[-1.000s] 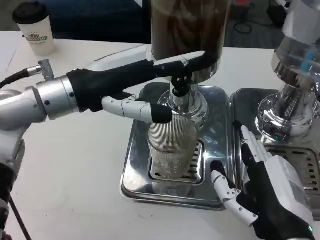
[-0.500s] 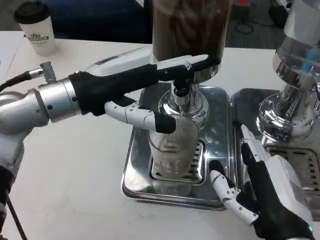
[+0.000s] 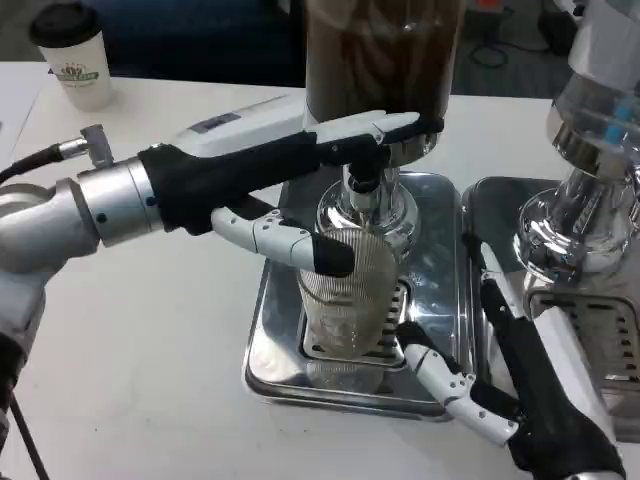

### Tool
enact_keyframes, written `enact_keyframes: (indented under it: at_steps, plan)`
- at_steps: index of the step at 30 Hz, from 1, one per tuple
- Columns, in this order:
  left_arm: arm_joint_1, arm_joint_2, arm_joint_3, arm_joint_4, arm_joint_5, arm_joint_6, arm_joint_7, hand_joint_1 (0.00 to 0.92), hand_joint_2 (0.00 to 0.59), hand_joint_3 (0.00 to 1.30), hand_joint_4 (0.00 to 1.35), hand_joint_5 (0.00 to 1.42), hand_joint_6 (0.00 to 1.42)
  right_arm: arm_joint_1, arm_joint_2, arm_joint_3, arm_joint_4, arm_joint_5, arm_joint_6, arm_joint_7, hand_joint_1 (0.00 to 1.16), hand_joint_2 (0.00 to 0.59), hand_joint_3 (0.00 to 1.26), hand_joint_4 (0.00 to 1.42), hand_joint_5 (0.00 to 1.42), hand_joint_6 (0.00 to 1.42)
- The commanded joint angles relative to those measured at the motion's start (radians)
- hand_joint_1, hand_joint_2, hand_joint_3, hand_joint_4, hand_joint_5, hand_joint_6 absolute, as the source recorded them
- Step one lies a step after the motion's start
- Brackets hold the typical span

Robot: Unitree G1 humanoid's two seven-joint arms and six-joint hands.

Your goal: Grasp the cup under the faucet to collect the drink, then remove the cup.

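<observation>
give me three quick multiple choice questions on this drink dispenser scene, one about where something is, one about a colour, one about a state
1. Where does the ribbed clear cup stand?
A. on the tray's grate under the faucet
B. beside the paper cup
C. in the right hand

2. What colour is the lid of the paper cup at far left?
A. red
B. black
C. white

3. What is the right hand doing?
A. holding the ribbed clear cup
B. pressing the faucet
C. open, holding nothing

Answers: 1 A, the cup sits on the steel tray below the spout. 2 B, the lid is dark. 3 C, its fingers are spread beside the cup.
</observation>
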Motion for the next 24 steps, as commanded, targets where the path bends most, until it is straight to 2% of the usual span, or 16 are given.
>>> enact_keyframes:
  at_steps: [1,7,14,24]
  plan:
    - [0.043,0.013,-0.042,-0.005,0.071,0.017,-0.025,0.000,0.000,0.04,0.00,0.00,0.00,-0.018,-0.012,-0.012,0.012,0.046,-0.022,0.039,0.51,0.257,0.00,0.00,0.00,0.00]
    - [0.044,0.020,-0.050,-0.014,0.067,0.021,-0.016,0.000,0.000,0.04,0.00,0.00,0.00,-0.033,-0.013,-0.022,0.024,0.102,-0.003,0.089,0.56,0.242,0.00,0.00,0.00,0.00]
    - [0.042,0.023,-0.055,-0.011,0.072,0.018,-0.009,0.000,0.000,0.04,0.00,0.00,0.00,-0.070,-0.020,-0.041,0.084,0.201,-0.038,0.145,0.59,0.224,0.00,0.00,0.00,0.00]
    - [0.041,0.024,-0.059,-0.008,0.074,0.015,-0.004,0.000,0.000,0.04,0.00,0.00,0.00,-0.092,-0.019,-0.048,0.135,0.238,-0.077,0.149,0.60,0.217,0.00,0.00,0.00,0.00]
